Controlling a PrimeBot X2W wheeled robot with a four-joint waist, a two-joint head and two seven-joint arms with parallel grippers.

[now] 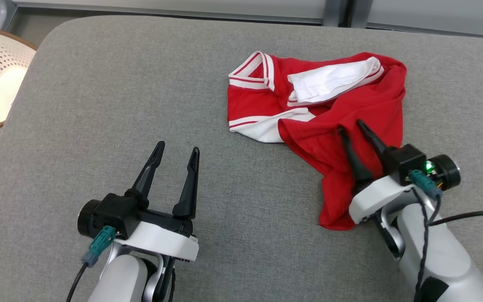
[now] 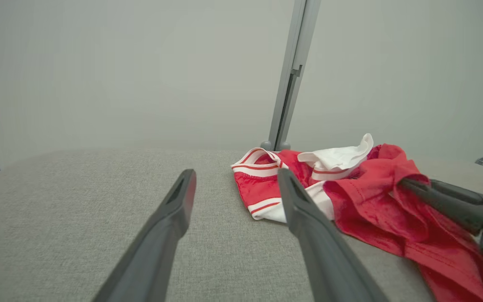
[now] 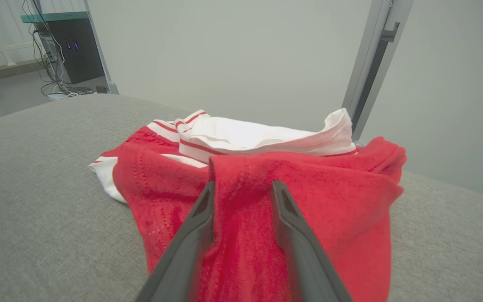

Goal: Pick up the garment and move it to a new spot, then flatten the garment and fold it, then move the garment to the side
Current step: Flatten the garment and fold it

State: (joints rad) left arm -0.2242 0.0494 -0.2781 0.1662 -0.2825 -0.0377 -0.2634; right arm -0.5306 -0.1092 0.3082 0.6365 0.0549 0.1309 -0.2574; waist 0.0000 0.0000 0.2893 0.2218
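Garment [image 1: 338, 96]: red with white trim, seen crumpled on grey padded surface [image 1: 120, 84], right of centre, toward far edge. Near red flap is straddled by right gripper [image 1: 350, 126], jaws parted with ridge of cloth between them (not yet pinched, as judged), placed so for pick-up. Left gripper [image 1: 177, 147] is held over bare surface beside garment, jaws spread wide, likely reserved for flattening.
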